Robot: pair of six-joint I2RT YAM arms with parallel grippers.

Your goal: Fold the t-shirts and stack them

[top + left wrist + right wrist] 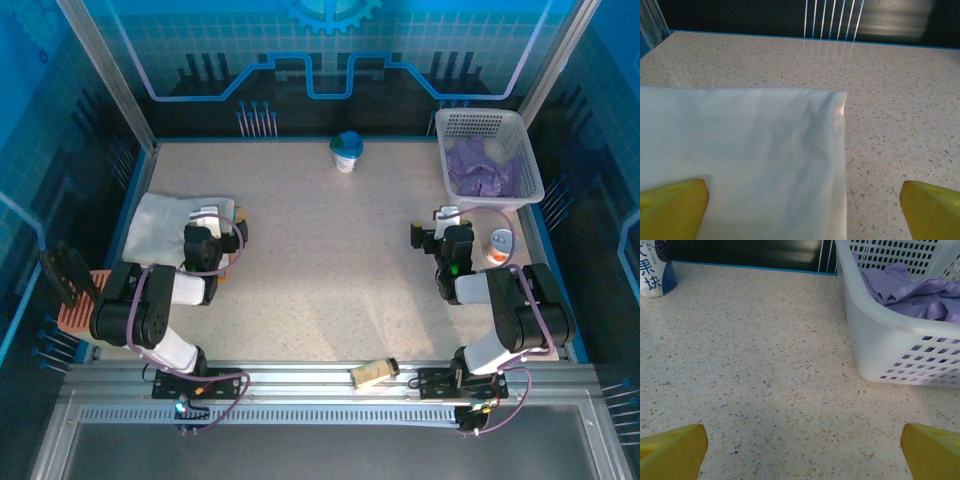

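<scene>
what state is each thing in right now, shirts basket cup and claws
white t-shirt, folded flat on the table
basket, upright
purple t-shirt, crumpled inside the basket
cup, upright at the far edge
left claw, open, empty, above the white t-shirt
right claw, open, empty, above bare table
</scene>
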